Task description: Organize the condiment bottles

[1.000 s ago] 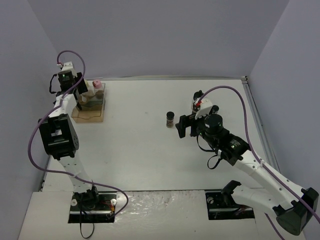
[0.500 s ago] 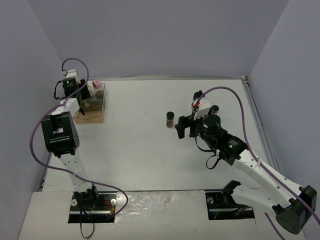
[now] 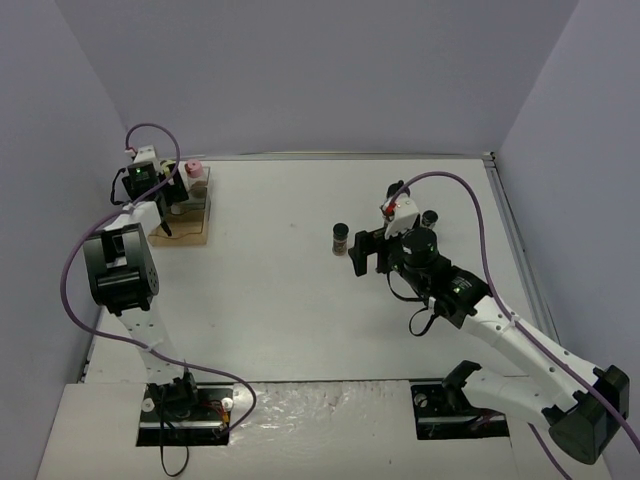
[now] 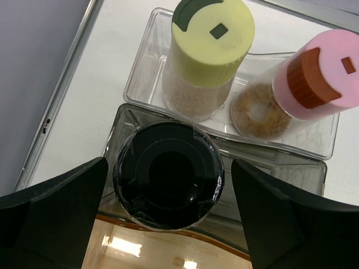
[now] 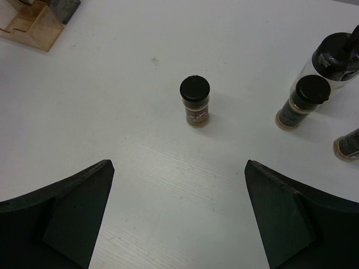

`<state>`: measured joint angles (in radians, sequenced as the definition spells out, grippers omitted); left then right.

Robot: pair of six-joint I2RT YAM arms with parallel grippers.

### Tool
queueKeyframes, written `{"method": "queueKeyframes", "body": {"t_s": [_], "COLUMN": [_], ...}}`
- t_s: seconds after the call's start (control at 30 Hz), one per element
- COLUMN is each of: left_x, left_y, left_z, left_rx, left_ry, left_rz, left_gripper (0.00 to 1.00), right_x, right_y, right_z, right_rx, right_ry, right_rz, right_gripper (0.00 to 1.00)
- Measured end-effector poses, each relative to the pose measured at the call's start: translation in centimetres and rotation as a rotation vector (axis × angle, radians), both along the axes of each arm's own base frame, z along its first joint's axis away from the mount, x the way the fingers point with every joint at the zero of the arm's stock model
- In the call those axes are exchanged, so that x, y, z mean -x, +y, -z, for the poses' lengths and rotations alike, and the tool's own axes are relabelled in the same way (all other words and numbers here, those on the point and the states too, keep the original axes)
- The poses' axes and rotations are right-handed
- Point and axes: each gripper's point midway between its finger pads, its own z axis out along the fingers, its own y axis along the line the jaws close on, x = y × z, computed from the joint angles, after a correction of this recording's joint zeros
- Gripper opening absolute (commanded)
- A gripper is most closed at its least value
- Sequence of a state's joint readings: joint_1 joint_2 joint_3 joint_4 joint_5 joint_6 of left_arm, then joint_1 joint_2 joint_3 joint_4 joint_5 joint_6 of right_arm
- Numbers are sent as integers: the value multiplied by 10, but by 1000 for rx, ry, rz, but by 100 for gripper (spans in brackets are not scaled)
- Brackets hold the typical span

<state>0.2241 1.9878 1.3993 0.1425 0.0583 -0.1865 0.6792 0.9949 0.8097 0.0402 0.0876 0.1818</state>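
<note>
My left arm (image 3: 120,270) reaches up the left side of the table (image 3: 280,300) to the far-left corner. Its wrist is bent so the left gripper (image 4: 168,162) slants down over the wooden-and-clear rack (image 3: 180,232). In the left wrist view, its fingers (image 4: 56,213) stand wide apart on either side of a wide black-capped jar (image 4: 168,175), with a gap showing on each side of the cap. That jar stands upright in the nearer clear compartment. The yellow-capped jar (image 4: 210,39) is upright in the compartment behind it. The pink-capped jar (image 4: 320,78) sits beside the yellow one, standing upright.

My right arm (image 3: 500,330) stretches from its base at the near right toward the middle of the table. The right gripper (image 5: 178,165) is held well above the table and aimed left. Its fingers (image 5: 56,218) are spread fully, with nothing between them. A small black-capped jar (image 5: 194,101) stands upright on the bare table just ahead, apart from both fingers.

To the right stand a tall black-capped bottle (image 5: 336,56) and a dark-filled black-capped jar (image 5: 300,103), close together. A third jar (image 5: 350,145) is cut off by the frame edge.
</note>
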Motion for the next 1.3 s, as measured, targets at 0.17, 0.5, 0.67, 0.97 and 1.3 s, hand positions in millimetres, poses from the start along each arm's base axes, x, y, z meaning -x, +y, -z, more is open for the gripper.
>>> {"method": "queueKeyframes", "body": {"t_s": [0.17,0.5,0.67,0.97,1.3], "left_x": [21,101,141,180,183], "left_y": [-3,-47,-117,-184,-183], "left_z": [-24,-121,-120,-96,-93], "left_rx": [27,199,238,207,200], "left_ry": [8,-66,-24,79,93], "left_rz": [-35,-48,118,349,350], "left_gripper": [97,97,97,97,97], "right_x": [-12,-100,-150,-212,-246], "right_y": [0,-47,-77,-111,-103], "right_z": [-7,-17,20,105,122], "right_rx": [10,74,135,182,164], "right_ry": [-8,4,93,254,262], "right_rz": [31,313,430,534,533], "right_gripper": [100,99,98,95,66]}}
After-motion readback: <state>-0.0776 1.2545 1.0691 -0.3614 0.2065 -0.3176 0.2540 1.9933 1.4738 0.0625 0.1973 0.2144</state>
